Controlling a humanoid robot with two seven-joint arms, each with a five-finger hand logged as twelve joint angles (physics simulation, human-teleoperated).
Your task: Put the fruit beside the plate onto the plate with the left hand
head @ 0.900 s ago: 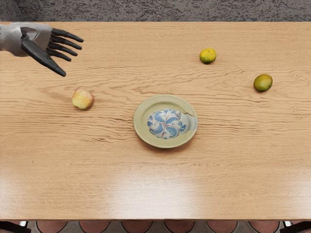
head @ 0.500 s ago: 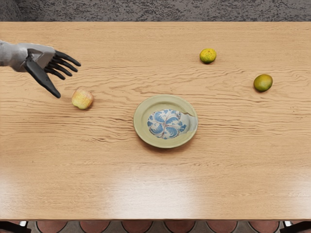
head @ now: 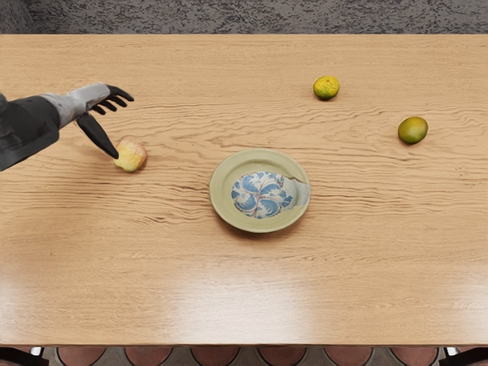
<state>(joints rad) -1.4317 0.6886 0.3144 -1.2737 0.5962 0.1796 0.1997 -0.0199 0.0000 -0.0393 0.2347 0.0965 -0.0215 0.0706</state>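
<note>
Wooden tabletop (head: 244,290) fills the view. Left arm enters from the left edge. The left hand (head: 95,110) has its fingers spread and holds nothing, with the thumb angled down to the apple (head: 130,155); contact unconfirmed. The plate (head: 221,179) sits at centre. The apple lies toward the left edge, apart from the plate. A yellow citrus (head: 326,88) and a green fruit (head: 412,130) lie toward the far right corner.

One head view only, looking down at a slant on the pale wooden table (head: 244,290), set back enough to show its full width. The grey-and-black left hand (head: 97,108) sits at the picture's left. Beyond it runs a strip of dark speckled floor (head: 229,15), perhaps carpet.
</note>
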